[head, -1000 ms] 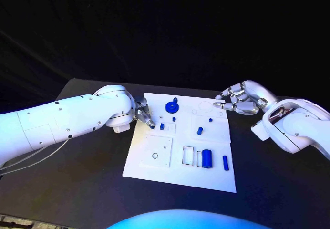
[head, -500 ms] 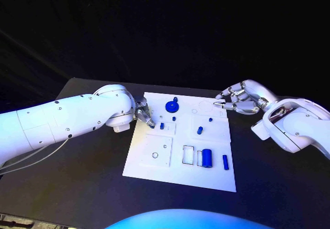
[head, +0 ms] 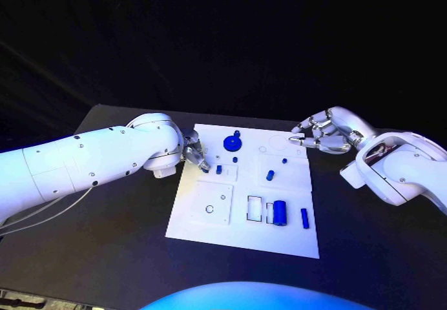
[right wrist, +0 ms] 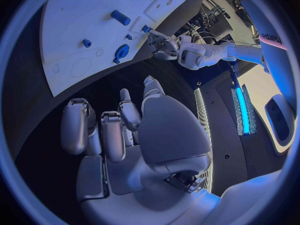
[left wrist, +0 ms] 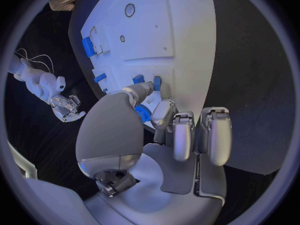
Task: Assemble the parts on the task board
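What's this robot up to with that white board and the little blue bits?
It is assembling small blue parts on a flat white task board on a black table. The left robot hand reaches over the board's left edge, its fingertips down by a small blue peg; whether it grips anything is unclear. The right robot hand hovers beyond the board's far right corner, fingers curled, holding nothing. A round blue disc and a blue cylinder lie on the board.

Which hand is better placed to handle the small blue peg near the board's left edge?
Probably the left hand: its fingertips sit right beside the small blue peg on the white task board. The right hand hangs beyond the board's far right corner, holding nothing.
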`<action>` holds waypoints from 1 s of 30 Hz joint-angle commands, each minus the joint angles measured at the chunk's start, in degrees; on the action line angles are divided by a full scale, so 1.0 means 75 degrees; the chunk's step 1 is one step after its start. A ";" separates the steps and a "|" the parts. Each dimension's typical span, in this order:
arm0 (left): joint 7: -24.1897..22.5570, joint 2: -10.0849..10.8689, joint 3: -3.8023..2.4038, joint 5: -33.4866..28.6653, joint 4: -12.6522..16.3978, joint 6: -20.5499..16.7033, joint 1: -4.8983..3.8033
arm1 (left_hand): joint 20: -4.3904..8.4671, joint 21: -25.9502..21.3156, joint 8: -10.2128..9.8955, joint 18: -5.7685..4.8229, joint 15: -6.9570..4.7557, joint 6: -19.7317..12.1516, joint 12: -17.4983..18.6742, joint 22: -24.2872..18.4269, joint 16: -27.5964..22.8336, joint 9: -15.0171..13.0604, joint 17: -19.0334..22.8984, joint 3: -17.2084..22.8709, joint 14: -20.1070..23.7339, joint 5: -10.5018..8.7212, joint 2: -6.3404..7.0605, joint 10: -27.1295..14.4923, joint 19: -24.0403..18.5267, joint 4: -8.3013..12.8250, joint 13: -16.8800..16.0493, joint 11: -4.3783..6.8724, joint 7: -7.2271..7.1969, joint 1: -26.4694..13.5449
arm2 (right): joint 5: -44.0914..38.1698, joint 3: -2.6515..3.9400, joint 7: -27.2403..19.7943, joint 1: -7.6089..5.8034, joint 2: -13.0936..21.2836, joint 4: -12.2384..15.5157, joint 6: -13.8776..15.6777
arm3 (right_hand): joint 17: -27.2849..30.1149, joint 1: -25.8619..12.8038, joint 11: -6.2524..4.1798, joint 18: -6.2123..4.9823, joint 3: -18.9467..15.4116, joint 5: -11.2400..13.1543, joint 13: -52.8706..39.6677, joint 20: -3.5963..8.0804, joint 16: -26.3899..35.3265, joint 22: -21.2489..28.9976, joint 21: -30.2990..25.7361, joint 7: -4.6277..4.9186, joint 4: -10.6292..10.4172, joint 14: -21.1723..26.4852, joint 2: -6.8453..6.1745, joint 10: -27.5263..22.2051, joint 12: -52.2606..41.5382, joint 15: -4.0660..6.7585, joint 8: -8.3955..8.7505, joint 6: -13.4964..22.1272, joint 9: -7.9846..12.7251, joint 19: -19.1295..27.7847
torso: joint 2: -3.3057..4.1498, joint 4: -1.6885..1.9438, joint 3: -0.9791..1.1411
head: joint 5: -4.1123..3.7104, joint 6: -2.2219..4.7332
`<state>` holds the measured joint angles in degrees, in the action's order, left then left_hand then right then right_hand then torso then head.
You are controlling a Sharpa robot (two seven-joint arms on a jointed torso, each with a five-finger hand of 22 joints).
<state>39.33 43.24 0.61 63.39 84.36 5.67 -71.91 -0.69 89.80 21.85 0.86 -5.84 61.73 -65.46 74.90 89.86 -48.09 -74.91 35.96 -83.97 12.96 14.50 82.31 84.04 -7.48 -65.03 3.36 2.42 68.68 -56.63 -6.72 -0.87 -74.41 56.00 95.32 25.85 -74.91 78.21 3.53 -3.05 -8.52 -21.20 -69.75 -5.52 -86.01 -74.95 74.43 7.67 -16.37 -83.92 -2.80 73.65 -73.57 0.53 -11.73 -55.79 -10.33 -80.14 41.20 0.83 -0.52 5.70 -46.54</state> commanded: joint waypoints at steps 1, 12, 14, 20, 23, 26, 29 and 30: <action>0.0121 -0.0041 0.0023 0.0056 0.0006 0.0309 0.0029 | 0.0046 0.0026 0.0015 -0.0114 -0.0064 0.0353 -0.0001 0.2013 0.0019 -0.0025 -0.2013 0.0088 -0.0804 -0.0011 -0.0057 0.0063 0.0794 0.0159 0.0004 0.0059 -0.0338 -0.0021 | -0.0074 0.0000 -0.0053 0.0005 0.0005 0.0019 -0.0078 | -0.0850 -0.0077 -0.0045 -0.0133 -0.0044 -0.0028 0.0007 0.0026 0.0045 -0.0374 -0.0050 0.0017 -0.0006 -0.0528 0.0028 0.0018 0.0002 0.0048 -0.0034 0.0060 -0.0012 0.0002 | -0.0004 0.0001 0.0002 | -0.0010 -0.0010; 0.0215 -0.0116 0.0024 0.0112 -0.0051 0.0266 0.0029 | 0.0068 0.0026 0.0037 -0.0114 -0.0099 0.0411 -0.0025 0.2013 0.0019 -0.0097 -0.2013 -0.0567 -0.0804 -0.0007 -0.0196 0.0071 0.0794 -0.0154 -0.0009 0.0093 -0.0380 -0.0206 | -0.0074 0.0000 -0.0054 0.0005 0.0013 0.0031 -0.0079 | -0.0858 -0.0083 -0.0046 -0.0129 -0.0056 -0.0041 0.0004 0.0027 0.0043 -0.0388 -0.0036 0.0016 -0.0002 -0.0530 0.0033 0.0023 -0.0002 0.0050 -0.0040 0.0063 -0.0012 -0.0010 | -0.0003 0.0003 -0.0005 | -0.0029 -0.0015; 0.0231 -0.0132 0.0024 0.0121 -0.0064 0.0242 0.0029 | 0.0072 0.0026 0.0039 -0.0114 -0.0102 0.0414 -0.0025 0.2013 0.0019 -0.0109 -0.2013 -0.0684 -0.0804 -0.0006 -0.0226 0.0069 0.0794 -0.0218 -0.0007 0.0095 -0.0381 -0.0224 | -0.0074 0.0000 -0.0054 0.0005 0.0015 0.0032 -0.0076 | -0.0831 -0.0084 -0.0046 -0.0134 -0.0057 -0.0041 0.0013 0.0027 0.0056 -0.0373 -0.0055 0.0016 -0.0002 -0.0524 0.0033 0.0016 0.0005 0.0050 -0.0041 0.0063 -0.0012 0.0001 | -0.0003 0.0001 -0.0004 | -0.0029 -0.0015; 0.0265 -0.0170 0.0024 0.0142 -0.0096 0.0241 0.0029 | 0.0076 0.0026 0.0043 -0.0114 -0.0103 0.0421 -0.0035 0.2013 0.0019 -0.0125 -0.2013 -0.0835 -0.0804 -0.0002 -0.0270 0.0070 0.0794 -0.0311 -0.0014 0.0100 -0.0387 -0.0242 | -0.0074 0.0000 -0.0055 0.0005 0.0019 0.0035 -0.0077 | -0.0831 -0.0084 -0.0046 -0.0134 -0.0057 -0.0041 0.0013 0.0027 0.0056 -0.0373 -0.0055 0.0016 -0.0002 -0.0524 0.0033 0.0016 0.0005 0.0050 -0.0041 0.0063 -0.0012 0.0001 | -0.0004 0.0005 -0.0008 | -0.0043 -0.0029; 0.0279 -0.0184 0.0024 0.0146 -0.0113 0.0253 0.0029 | 0.0077 0.0026 0.0045 -0.0114 -0.0104 0.0423 -0.0032 0.2013 0.0019 -0.0131 -0.2013 -0.0892 -0.0804 -0.0002 -0.0274 0.0068 0.0794 -0.0339 -0.0009 0.0102 -0.0389 -0.0242 | -0.0074 0.0000 -0.0057 0.0005 0.0022 0.0036 -0.0074 | -0.0831 -0.0084 -0.0046 -0.0134 -0.0057 -0.0041 0.0013 0.0027 0.0056 -0.0373 -0.0055 0.0016 -0.0002 -0.0524 0.0033 0.0016 0.0005 0.0050 -0.0041 0.0063 -0.0012 0.0001 | -0.0007 0.0005 -0.0008 | -0.0045 -0.0028; 0.0293 -0.0190 0.0025 0.0151 -0.0128 0.0254 0.0029 | 0.0078 0.0026 0.0044 -0.0114 -0.0105 0.0421 -0.0026 0.2013 0.0019 -0.0133 -0.2013 -0.0922 -0.0804 -0.0001 -0.0277 0.0065 0.0794 -0.0355 -0.0003 0.0102 -0.0390 -0.0243 | -0.0074 0.0000 -0.0058 0.0005 0.0024 0.0038 -0.0071 | -0.0831 -0.0084 -0.0046 -0.0134 -0.0057 -0.0041 0.0013 0.0027 0.0056 -0.0373 -0.0055 0.0016 -0.0002 -0.0524 0.0033 0.0016 0.0005 0.0050 -0.0041 0.0063 -0.0012 0.0001 | -0.0007 0.0005 -0.0005 | -0.0048 -0.0021; 0.0301 -0.0191 0.0025 0.0158 -0.0137 0.0245 0.0029 | 0.0080 0.0026 0.0043 -0.0114 -0.0105 0.0419 -0.0023 0.2013 0.0019 -0.0138 -0.2013 -0.0980 -0.0804 0.0000 -0.0286 0.0061 0.0794 -0.0389 0.0001 0.0102 -0.0389 -0.0245 | -0.0074 0.0000 -0.0058 0.0005 0.0026 0.0039 -0.0067 | -0.0816 -0.0088 -0.0046 -0.0139 -0.0062 -0.0042 0.0019 0.0028 0.0064 -0.0358 -0.0077 0.0016 -0.0002 -0.0520 0.0033 0.0012 0.0009 0.0050 -0.0042 0.0064 -0.0012 0.0014 | -0.0008 0.0006 -0.0005 | -0.0056 -0.0022; 0.0303 -0.0189 0.0025 0.0160 -0.0139 0.0241 0.0029 | 0.0080 0.0026 0.0042 -0.0114 -0.0105 0.0417 -0.0023 0.2013 0.0019 -0.0140 -0.2013 -0.1001 -0.0804 0.0000 -0.0287 0.0060 0.0794 -0.0402 0.0001 0.0102 -0.0389 -0.0246 | -0.0074 0.0000 -0.0058 0.0005 0.0027 0.0040 -0.0065 | -0.0816 -0.0088 -0.0046 -0.0139 -0.0062 -0.0042 0.0019 0.0028 0.0064 -0.0358 -0.0077 0.0016 -0.0002 -0.0520 0.0033 0.0012 0.0009 0.0050 -0.0042 0.0064 -0.0012 0.0014 | -0.0008 0.0007 -0.0005 | -0.0058 -0.0021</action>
<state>39.94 41.97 0.75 64.41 83.29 6.44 -71.79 -0.61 89.80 22.37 0.86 -6.28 64.93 -65.46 74.94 89.86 -49.06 -74.95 28.68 -83.98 12.93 12.81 83.06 83.95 -10.50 -65.06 4.17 -0.31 66.92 -56.64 -6.72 -0.87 -74.41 56.18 95.52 25.86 -74.95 77.97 3.53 -3.05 -8.52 -21.20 -69.71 -5.52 -85.79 -74.92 74.20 7.85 -16.37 -83.92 -2.57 73.65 -73.57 0.53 -11.73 -55.60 -10.37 -80.14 41.15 0.86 -0.55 5.31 -46.73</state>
